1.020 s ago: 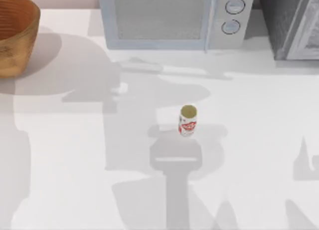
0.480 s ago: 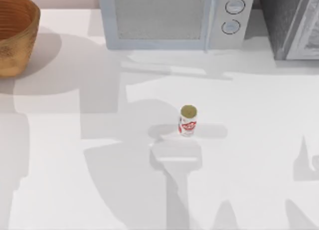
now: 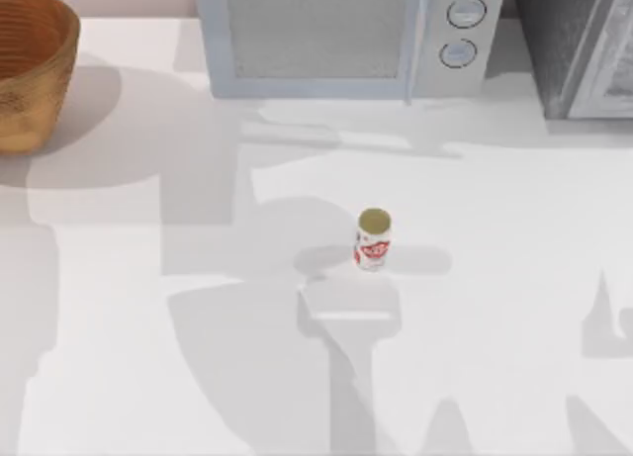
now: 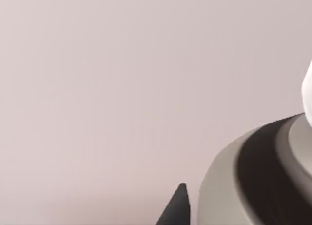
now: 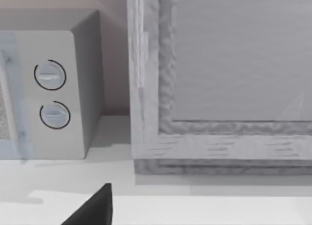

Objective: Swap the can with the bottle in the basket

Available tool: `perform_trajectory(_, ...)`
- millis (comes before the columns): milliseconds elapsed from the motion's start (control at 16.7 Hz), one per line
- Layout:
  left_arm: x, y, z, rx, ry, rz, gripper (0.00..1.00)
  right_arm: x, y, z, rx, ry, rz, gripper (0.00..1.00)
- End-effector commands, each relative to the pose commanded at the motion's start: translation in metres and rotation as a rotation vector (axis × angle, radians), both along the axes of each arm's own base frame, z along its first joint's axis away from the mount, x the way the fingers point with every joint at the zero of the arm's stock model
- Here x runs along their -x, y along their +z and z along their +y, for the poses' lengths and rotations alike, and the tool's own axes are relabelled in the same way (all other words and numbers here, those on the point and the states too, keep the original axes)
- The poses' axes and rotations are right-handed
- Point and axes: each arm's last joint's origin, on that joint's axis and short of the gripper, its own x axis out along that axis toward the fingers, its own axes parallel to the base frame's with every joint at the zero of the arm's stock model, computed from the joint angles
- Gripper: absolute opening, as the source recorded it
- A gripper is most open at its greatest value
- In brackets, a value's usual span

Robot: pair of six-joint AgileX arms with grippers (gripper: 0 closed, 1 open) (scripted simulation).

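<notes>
Nothing on the table [image 3: 514, 278] itself has shifted since the earlier frames; the can sits where it did, and only the broad grey arm shadows have slid across the white surface, the one left of centre now spread toward the near edge. Nearest of the things, the can [image 3: 373, 238] stands upright around the middle of the table, gold-olive top up, red label facing the near edge, apart from everything else. Farther back, at the far left corner, the basket [image 3: 35, 65] rests partly cut by the frame, and I cannot tell what lies inside it. Along the far edge stands a microwave [image 3: 341, 36] with two round dials, and beside it at the far right corner a grey cabinet [image 3: 584, 45]. From the right wrist, a dark fingertip [image 5: 95, 208] points toward the microwave's dials and the cabinet; from the left wrist, a dark fingertip [image 4: 176, 208] shows against a plain wall. Whether either gripper is wide or narrow, I cannot tell.
</notes>
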Motion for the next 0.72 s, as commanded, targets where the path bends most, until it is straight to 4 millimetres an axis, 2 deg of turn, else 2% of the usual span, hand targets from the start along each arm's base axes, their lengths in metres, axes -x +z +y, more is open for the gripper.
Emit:
perform_trajectory(420, 0.0, 0.0, 0.0, 0.0, 0.0, 0.0, 0.98, 0.0, 0.0, 0.0, 0.0, 0.0, 0.0, 1.0)
perform_trajectory(720, 0.0, 0.0, 0.0, 0.0, 0.0, 0.0, 1.0, 0.0, 0.0, 0.0, 0.0, 0.0, 0.0, 1.0)
